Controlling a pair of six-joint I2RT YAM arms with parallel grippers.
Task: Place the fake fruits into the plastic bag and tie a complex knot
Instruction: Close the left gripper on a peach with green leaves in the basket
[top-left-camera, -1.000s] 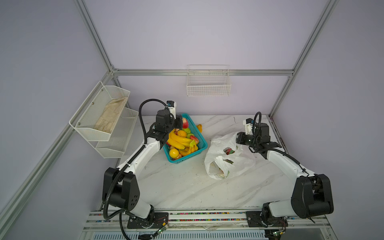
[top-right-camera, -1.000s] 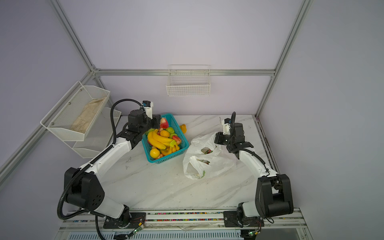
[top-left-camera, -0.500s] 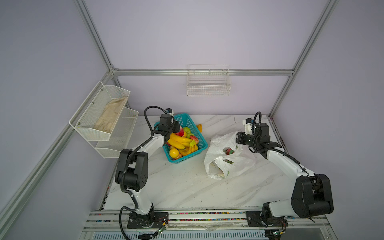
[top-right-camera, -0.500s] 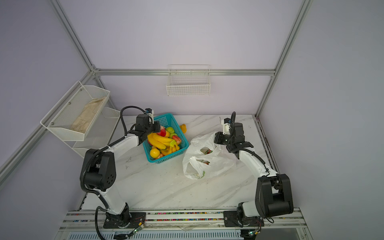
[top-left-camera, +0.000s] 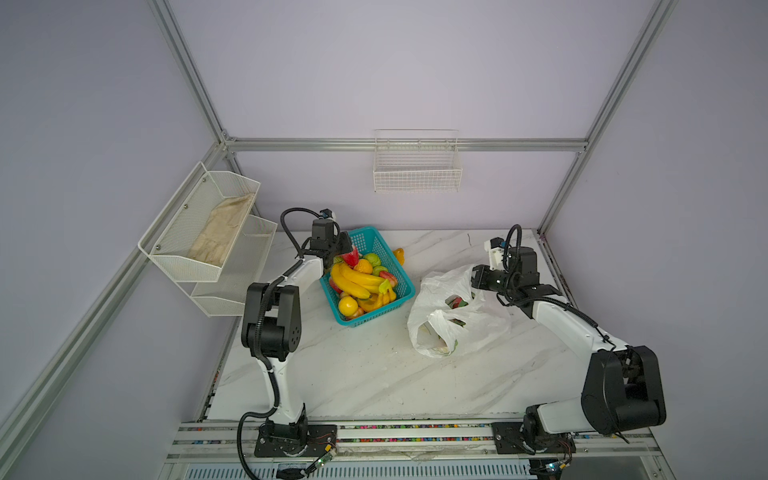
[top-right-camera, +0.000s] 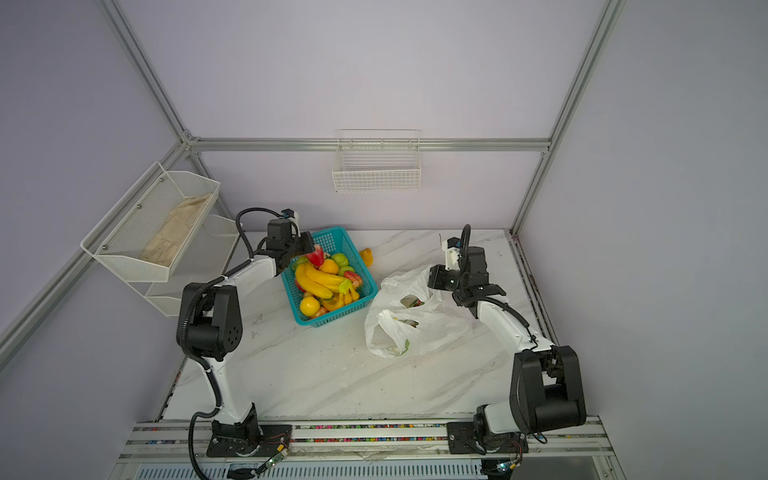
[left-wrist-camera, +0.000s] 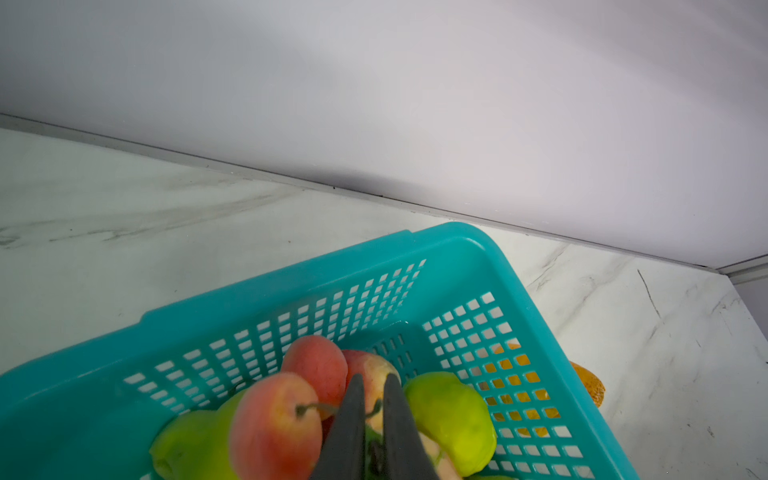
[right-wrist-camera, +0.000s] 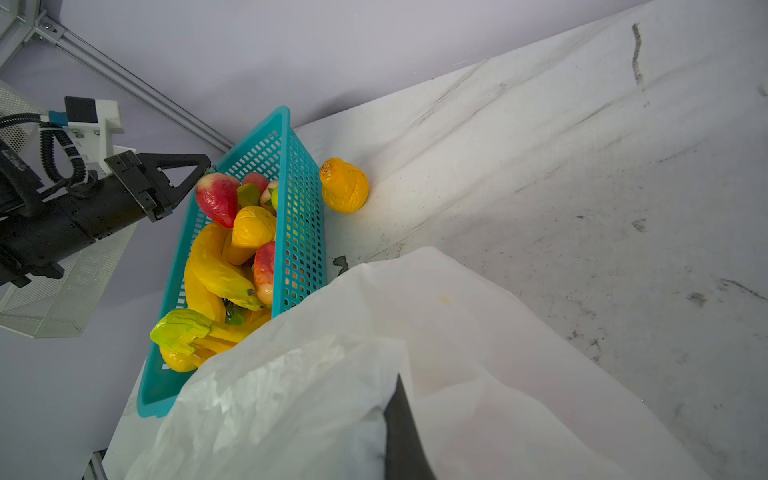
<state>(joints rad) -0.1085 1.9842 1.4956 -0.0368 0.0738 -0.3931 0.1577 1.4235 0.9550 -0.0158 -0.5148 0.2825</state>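
Observation:
The fake fruits, among them bananas, fill a teal basket. My left gripper hovers over its far left corner. Its jaws are open by a narrow slit over red fruits and a green pear, with a thin stem crossing the gap. An orange fruit lies to the right of the basket. The plastic bag lies open with fruit inside. My right gripper is shut on its rim. No knot is in view.
A white mesh shelf holding a beige cloth juts from the left wall beside my left arm. A wire basket hangs on the back wall. The marble table runs to a front rail.
My left arm moved its elbow forward, away from its base, and its gripper shifted to the basket's far left corner and parted slightly. The right arm and bag stayed put.

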